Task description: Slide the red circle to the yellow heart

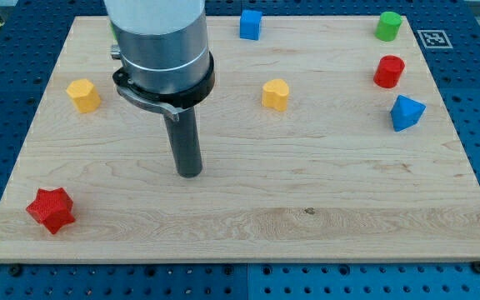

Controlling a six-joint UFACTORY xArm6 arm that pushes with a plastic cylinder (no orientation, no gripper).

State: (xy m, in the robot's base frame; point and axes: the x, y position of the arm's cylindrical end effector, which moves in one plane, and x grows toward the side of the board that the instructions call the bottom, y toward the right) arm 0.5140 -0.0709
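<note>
Resting on bare board, my tip (189, 172) is gripping nothing, being a plain rod, left of centre. Nearest, the red star (51, 209) is sitting bottom left. Farther back, the yellow heart (276, 94) is lying well left of the red circle (388, 72).

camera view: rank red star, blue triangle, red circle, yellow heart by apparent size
1. red star, largest, though it sits nearest the view's bottom, so nearness may inflate it.
2. blue triangle.
3. red circle and yellow heart look alike; not ranking them.
</note>
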